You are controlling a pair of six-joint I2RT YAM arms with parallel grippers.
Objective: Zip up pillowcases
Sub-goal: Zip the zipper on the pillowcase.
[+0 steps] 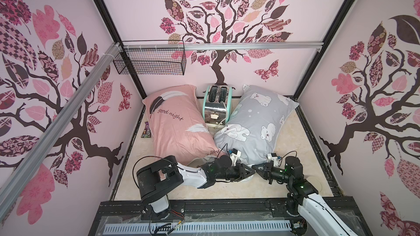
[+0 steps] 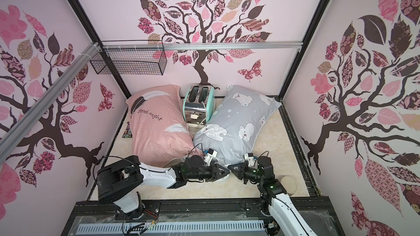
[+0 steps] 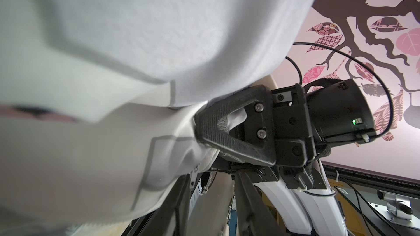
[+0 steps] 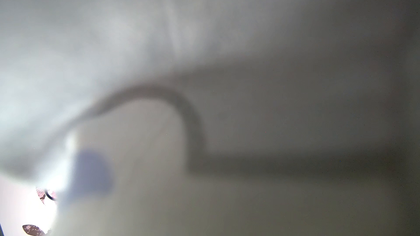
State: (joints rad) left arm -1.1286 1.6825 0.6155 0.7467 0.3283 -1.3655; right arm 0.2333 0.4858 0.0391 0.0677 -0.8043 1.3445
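Observation:
Two pillowcases lie side by side in both top views: a pink one point(image 1: 179, 123) point(image 2: 156, 128) with feathers and "good night", and a grey one point(image 1: 256, 119) point(image 2: 241, 121) with white polar bears. My two grippers meet tip to tip at the grey case's near edge. The right gripper point(image 1: 256, 168) point(image 3: 201, 124) is shut on a bunch of that case's pale fabric. The left gripper point(image 1: 251, 171) point(image 3: 213, 178) is open just under the hanging fabric, nothing between its fingers. Blurred grey fabric point(image 4: 204, 64) fills the right wrist view and hides the right jaws there.
A mint and chrome toaster point(image 1: 217, 104) stands between the pillows at the back. A candy packet point(image 1: 146, 130) lies left of the pink case. A black wire basket point(image 1: 150, 61) hangs on the back rail. A round beige disc point(image 2: 288, 183) lies near the right arm.

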